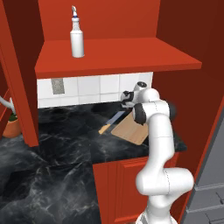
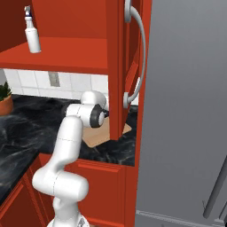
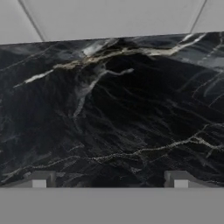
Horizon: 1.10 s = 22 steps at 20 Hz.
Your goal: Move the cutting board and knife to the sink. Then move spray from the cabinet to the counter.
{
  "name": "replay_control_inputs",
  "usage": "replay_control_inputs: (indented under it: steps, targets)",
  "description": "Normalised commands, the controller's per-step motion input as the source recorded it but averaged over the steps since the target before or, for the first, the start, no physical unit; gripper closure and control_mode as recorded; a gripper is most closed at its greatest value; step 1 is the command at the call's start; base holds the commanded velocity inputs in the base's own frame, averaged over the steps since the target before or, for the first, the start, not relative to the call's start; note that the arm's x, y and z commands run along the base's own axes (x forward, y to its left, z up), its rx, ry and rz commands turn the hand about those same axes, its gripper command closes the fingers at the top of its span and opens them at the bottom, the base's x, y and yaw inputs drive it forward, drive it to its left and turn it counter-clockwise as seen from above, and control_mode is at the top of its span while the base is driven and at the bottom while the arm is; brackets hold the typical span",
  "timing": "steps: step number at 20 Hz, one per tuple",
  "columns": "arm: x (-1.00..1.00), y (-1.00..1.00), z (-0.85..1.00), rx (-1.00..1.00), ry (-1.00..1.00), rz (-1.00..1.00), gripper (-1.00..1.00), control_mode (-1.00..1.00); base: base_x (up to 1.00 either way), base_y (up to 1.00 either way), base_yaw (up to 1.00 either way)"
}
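The arm reaches forward over the black marble desk, its gripper held near the tiled back wall, just above the far end of the knife. In the hand view the two fingertips stand well apart with only bare marble between them, so the gripper is spread and empty. The knife lies with its blade and yellow handle on the desk, beside the board; both sit close in front of the arm, presumably within easy reach for the first transfer. The spray stands upright on the cabinet shelf, untouched. The first step appears not yet begun.
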Motion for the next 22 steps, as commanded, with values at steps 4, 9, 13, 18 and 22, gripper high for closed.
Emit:
replay_control_inputs:
  steps: [4, 9, 13, 18, 22]
  targets:
    - [-0.33, -0.01, -0.28, 0.0, 0.02, 0.0, -1.0, -1.0, 0.0, 0.0, 0.0]
    - [-0.56, 0.0, -0.32, 0.0, 0.0, 0.0, -1.0, -1.0, 0.0, 0.0, 0.0]
    - [-0.68, 0.0, -0.34, 0.0, 0.0, 0.0, -1.0, -1.0, 0.0, 0.0, 0.0]
    - [-0.72, 0.03, -0.38, 0.0, -0.01, 0.0, -1.0, -1.0, 0.0, 0.0, 0.0]
    - [-0.75, 0.04, -0.4, 0.0, -0.01, 0.0, -1.0, -1.0, 0.0, 0.0, 0.0]
